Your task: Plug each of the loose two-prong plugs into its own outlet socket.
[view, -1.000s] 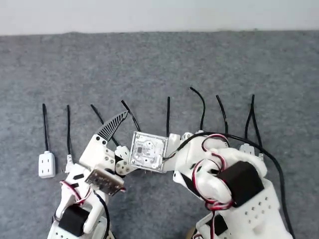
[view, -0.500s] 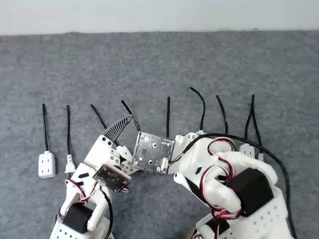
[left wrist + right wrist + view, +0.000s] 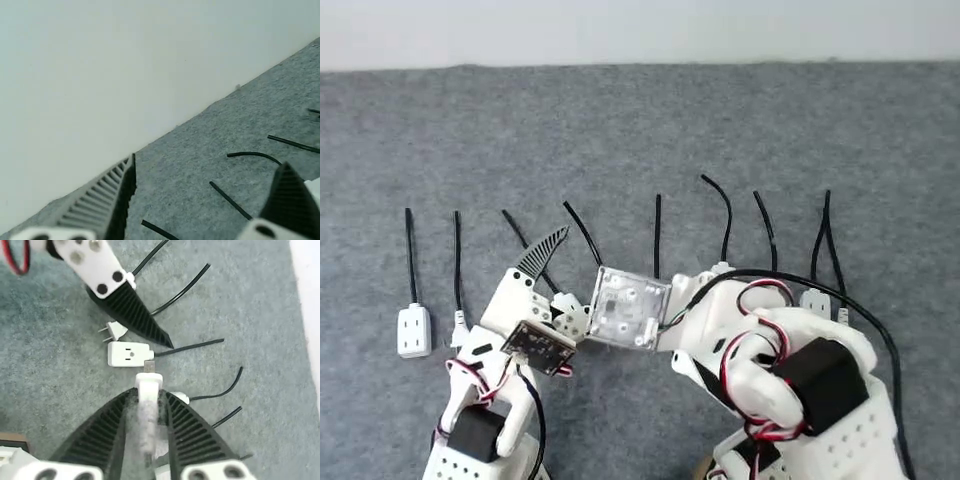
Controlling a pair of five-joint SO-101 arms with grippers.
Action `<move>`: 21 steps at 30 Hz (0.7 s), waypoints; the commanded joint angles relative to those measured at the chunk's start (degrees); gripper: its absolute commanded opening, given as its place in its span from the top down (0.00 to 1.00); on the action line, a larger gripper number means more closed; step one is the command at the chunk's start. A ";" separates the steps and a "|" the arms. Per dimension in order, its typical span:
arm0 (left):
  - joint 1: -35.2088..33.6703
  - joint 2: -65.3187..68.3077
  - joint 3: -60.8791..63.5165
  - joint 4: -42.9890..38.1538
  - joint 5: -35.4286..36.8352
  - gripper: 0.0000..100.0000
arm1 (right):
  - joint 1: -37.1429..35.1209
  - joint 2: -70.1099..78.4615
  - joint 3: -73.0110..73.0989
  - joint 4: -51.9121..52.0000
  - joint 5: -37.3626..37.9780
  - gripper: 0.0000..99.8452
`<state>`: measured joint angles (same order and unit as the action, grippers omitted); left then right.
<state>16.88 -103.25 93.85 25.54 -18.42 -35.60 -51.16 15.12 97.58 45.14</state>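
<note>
- Both right jaws, black and ridged, were pinching a small white two-prong plug (image 3: 148, 385) by its body. Its prong end faced forward, over the grey felt-like surface (image 3: 620, 130).
- Ahead of it lay a white oblong outlet socket (image 3: 127, 354), with a thin black cord (image 3: 190, 346) trailing off one end. The plug's prong end lined up in the view with the socket's long edge near that cord, and I could not tell whether it touched.
- The socket's slots showed on the face turned up toward the right wrist camera. To my eye the plug wanted squaring up to one pair of slots first. After that a slow, straight push would serve better than a skewed one, which would likely shove the light socket along.
- The left jaws were spread with nothing between them. One tip hung high up, in the view near the socket and near a second small white loose plug (image 3: 114, 331). I judged they could usefully brace the socket against the push.
- Nothing like a bin or tray was about, so the sockets were the only receivers. The one ahead of the held plug had nothing in its visible slots.
- Another white socket (image 3: 413, 332), out at the end of the row beyond the left arm, lay likewise unfilled. A small unplugged plug (image 3: 460, 325) sat just beside it.
</note>
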 commanded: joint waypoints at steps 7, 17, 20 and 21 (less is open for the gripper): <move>-0.62 -0.62 -0.66 -1.58 2.99 0.59 | 9.27 15.78 -6.24 3.03 -20.84 0.99; -3.43 -0.62 1.27 -4.92 4.57 0.59 | 18.07 36.00 -14.15 5.23 -25.23 0.99; -3.43 -0.62 2.07 -5.36 4.31 0.59 | 20.18 40.84 -14.24 5.23 -25.23 0.99; -3.43 -0.62 2.15 -5.89 4.31 0.59 | 20.53 41.89 -14.24 5.23 -25.14 0.99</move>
<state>13.80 -103.25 96.13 21.93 -14.81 -16.97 -11.25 4.04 100.57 20.44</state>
